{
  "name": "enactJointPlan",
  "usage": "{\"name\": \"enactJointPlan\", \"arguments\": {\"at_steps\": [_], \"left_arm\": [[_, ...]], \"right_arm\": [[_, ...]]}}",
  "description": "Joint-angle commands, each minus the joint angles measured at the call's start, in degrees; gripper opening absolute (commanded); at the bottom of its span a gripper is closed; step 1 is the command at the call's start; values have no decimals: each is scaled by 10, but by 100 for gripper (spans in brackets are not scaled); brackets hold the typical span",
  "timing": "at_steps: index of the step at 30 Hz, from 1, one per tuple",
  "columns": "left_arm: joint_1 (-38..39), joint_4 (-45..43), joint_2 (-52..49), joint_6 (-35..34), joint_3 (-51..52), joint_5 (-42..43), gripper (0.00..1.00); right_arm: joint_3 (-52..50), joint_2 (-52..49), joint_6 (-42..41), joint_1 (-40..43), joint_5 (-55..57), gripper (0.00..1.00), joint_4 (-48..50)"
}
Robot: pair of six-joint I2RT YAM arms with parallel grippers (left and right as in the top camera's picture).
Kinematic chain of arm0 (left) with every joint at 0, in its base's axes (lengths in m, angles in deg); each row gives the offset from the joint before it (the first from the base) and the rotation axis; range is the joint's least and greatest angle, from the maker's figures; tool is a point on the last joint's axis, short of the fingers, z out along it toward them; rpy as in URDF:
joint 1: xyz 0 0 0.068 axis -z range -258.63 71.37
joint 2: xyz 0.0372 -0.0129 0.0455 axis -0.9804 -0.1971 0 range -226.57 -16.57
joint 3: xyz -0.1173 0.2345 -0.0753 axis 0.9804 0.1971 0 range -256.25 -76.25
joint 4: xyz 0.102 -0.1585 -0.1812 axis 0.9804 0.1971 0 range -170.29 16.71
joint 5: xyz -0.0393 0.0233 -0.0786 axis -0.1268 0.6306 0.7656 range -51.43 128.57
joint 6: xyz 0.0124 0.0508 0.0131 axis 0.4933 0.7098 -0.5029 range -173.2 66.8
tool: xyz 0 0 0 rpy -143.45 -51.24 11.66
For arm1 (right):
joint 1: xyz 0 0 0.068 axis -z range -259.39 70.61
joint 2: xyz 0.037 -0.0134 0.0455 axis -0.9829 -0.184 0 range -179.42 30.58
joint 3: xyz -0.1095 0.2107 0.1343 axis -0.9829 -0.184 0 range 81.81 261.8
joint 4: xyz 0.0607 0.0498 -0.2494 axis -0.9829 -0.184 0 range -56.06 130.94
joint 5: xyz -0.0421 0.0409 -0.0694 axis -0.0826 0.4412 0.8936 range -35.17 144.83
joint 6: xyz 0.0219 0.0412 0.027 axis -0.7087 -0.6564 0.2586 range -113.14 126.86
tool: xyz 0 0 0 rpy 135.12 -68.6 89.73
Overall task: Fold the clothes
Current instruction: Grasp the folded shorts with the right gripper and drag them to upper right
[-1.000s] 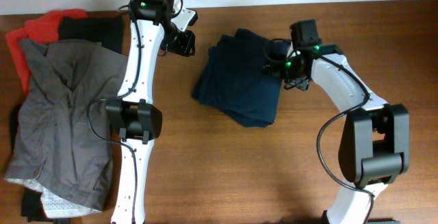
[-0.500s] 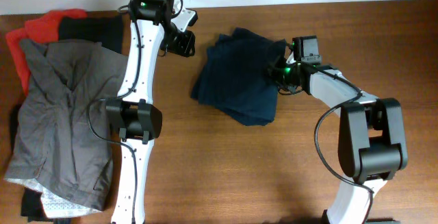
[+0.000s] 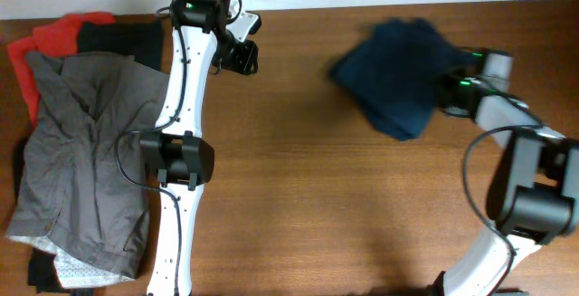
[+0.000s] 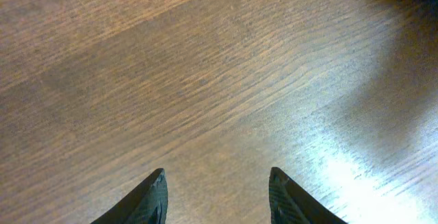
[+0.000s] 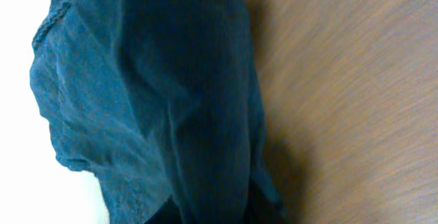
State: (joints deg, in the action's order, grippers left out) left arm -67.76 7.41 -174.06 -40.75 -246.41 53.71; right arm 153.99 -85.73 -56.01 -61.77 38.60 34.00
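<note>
- Shorts (image 3: pixel 396 77) — folded into a bundle at upper right, apparently pinched by the right gripper (image 3: pixel 445 94).
- Left gripper (image 4: pixel 215 179) is empty, fingers spread over bare table (image 4: pixel 205 80).
- Pile (image 3: pixel 81 142) at left — unfolded, yet to do.

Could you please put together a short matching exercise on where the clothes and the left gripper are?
Things:
1. navy shorts
2. grey garment
3. red garment
4. left gripper

Descriptions:
a. far left at the back, partly under other clothes
b. open above bare tabletop
c. bunched up, right of centre
d. spread over the pile on the left

Pairs: 1-c, 2-d, 3-a, 4-b
</note>
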Motion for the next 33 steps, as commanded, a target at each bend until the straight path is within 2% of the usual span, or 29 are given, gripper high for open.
{"name": "enactJointPlan", "arguments": {"at_steps": [1, 2, 5, 9, 11, 12, 14, 16, 20, 22, 25, 29, 33], "left_arm": [[2, -7, 22, 7, -11, 1, 48], [3, -10, 22, 7, -11, 1, 48], [8, -18, 22, 7, -11, 1, 48], [17, -24, 22, 7, -11, 1, 48], [19, -25, 22, 7, -11, 1, 48], [21, -24, 22, 7, -11, 1, 48], [22, -22, 22, 7, -11, 1, 48], [22, -20, 22, 7, -11, 1, 48], [22, -17, 22, 7, -11, 1, 48], [22, -17, 22, 7, -11, 1, 48], [22, -17, 22, 7, -11, 1, 48], [22, -17, 22, 7, -11, 1, 48], [22, -17, 22, 7, -11, 0, 48]], "right_arm": [[0, -3, -41, 89, 19, 25, 2], [0, -3, -47, 120, 19, 29, 5], [0, -3, -82, 174, 19, 32, 5], [0, -3, -90, 183, 19, 44, 6], [0, -3, -90, 167, 19, 55, 3], [0, -3, -78, 155, 17, 68, -1], [0, -2, -24, 136, -6, 80, -8], [0, 0, 18, 130, -27, 82, -29], [0, 16, 176, 128, -46, 83, -96], [0, 18, 244, 129, -39, 87, -126], [0, 18, 285, 130, -16, 90, -146], [0, 18, 357, 131, -26, 98, -99], [0, 11, 356, 116, -26, 100, -17]]}}
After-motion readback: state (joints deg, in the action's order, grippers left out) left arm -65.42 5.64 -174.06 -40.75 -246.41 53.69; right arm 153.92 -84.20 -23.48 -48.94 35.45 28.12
